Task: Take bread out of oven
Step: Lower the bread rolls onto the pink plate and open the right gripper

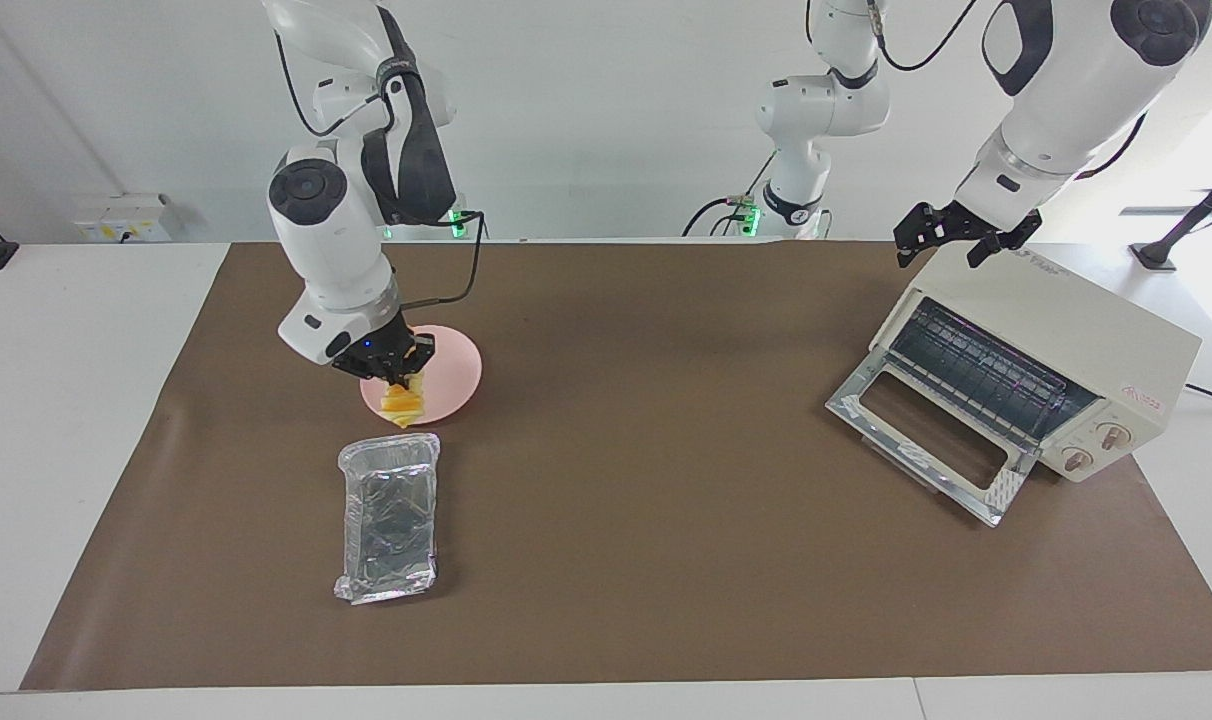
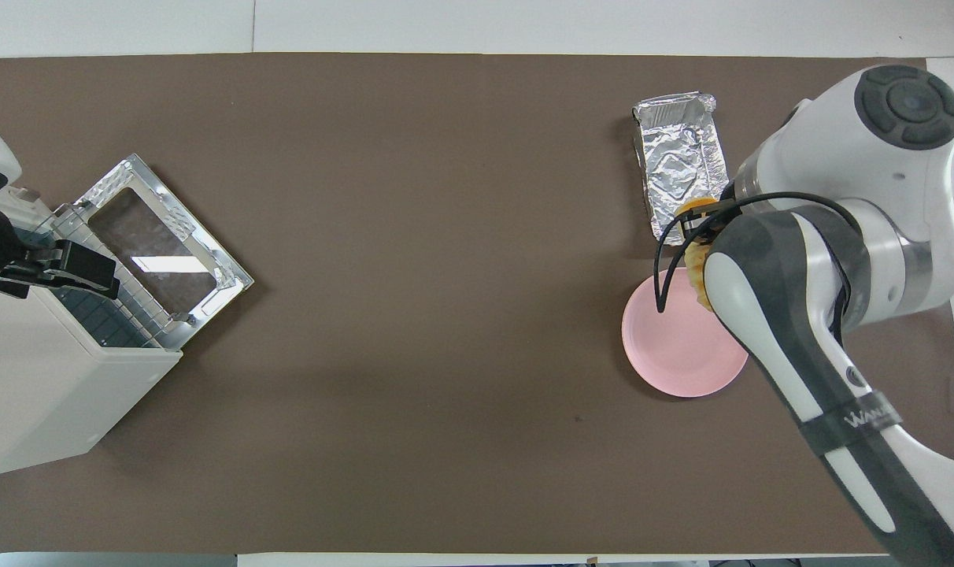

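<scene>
The bread (image 1: 403,403) is a small golden-orange ridged loaf held by my right gripper (image 1: 397,379), which is shut on its upper end. It hangs at the edge of the round pink plate (image 1: 454,372) that is farther from the robots; I cannot tell whether it touches. In the overhead view only bits of the bread (image 2: 695,209) show past the right arm. The cream-white oven (image 1: 1056,330) stands at the left arm's end of the table with its glass door (image 1: 921,440) dropped open. My left gripper (image 1: 954,238) is open and empty over the oven's top.
A crinkled silver foil tray (image 1: 390,518) lies empty on the brown mat, farther from the robots than the plate; it also shows in the overhead view (image 2: 678,161). The oven's wire rack (image 1: 986,372) looks bare.
</scene>
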Controlling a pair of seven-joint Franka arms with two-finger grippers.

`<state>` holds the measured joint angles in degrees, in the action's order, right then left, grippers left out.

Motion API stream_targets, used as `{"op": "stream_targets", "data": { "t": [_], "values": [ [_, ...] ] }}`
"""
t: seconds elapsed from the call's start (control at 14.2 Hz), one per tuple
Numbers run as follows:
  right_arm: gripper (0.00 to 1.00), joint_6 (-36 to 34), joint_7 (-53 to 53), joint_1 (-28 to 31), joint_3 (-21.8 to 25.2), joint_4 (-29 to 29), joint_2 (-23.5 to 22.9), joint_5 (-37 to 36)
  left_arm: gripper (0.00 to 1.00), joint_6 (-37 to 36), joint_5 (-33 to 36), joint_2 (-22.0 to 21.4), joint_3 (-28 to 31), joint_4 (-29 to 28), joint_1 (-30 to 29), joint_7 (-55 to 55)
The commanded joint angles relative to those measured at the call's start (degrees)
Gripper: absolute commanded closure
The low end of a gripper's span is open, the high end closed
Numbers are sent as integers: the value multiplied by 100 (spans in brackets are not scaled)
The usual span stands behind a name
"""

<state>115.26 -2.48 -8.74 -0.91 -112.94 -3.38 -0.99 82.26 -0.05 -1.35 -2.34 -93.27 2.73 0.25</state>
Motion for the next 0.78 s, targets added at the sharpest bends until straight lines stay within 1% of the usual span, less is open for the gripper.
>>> {"op": "stream_targets", "data": {
  "t": [0.0, 0.14, 0.28, 0.49, 0.63, 0.71],
  "values": [
    [100, 837, -68, 30, -23, -1612, 1074, 213, 0, 71, 84, -67, 24, -68, 17, 1],
    [100, 1644, -77, 30, -23, -2465, 1400, 222, 0, 71, 75, -67, 23, -68, 26, 1],
    [100, 2313, -69, -31, -23, -3012, 1507, 222, 0, 71, 84, -67, 24, -68, 26, 1],
    [100, 2894, -77, -93, -23, -3225, 1288, 222, 0, 71, 84, -67, 23, -68, 17, 1],
    [100, 3352, -69, -119, -23, -3339, 1034, 222, 0, 71, 75, -67, 32, -68, 26, 1],
    [100, 3449, -68, -128, -23, -3340, 928, 222, 0, 71, 84, -67, 32, -68, 26, 1]
  ]
}}
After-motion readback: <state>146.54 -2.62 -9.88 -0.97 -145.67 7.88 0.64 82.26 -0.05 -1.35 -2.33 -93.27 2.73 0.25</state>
